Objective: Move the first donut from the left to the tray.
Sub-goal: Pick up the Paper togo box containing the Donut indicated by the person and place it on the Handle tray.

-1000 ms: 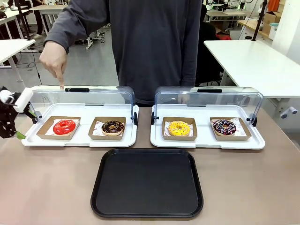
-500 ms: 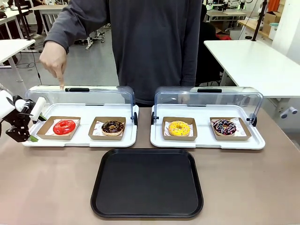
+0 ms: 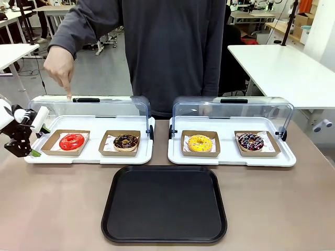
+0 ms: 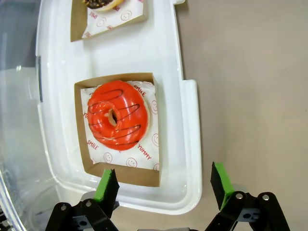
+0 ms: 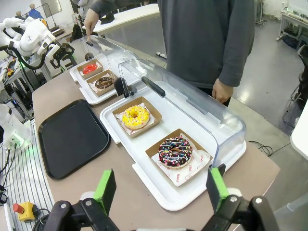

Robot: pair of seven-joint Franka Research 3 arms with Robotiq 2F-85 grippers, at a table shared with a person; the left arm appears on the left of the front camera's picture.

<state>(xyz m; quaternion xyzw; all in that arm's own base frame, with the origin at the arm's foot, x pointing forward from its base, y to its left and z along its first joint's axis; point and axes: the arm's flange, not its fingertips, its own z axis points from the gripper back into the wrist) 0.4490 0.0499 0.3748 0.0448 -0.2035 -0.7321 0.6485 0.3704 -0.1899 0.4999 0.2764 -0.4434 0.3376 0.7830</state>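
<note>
Red donut (image 4: 117,117) lies just ahead of the left claw (image 4: 163,177), spread wide and empty.

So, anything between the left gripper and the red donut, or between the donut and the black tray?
Nothing tall. The open left gripper faces the red donut over the white tray's rim and the cardboard holder's low wall. Bare table leads to the black tray.
</note>
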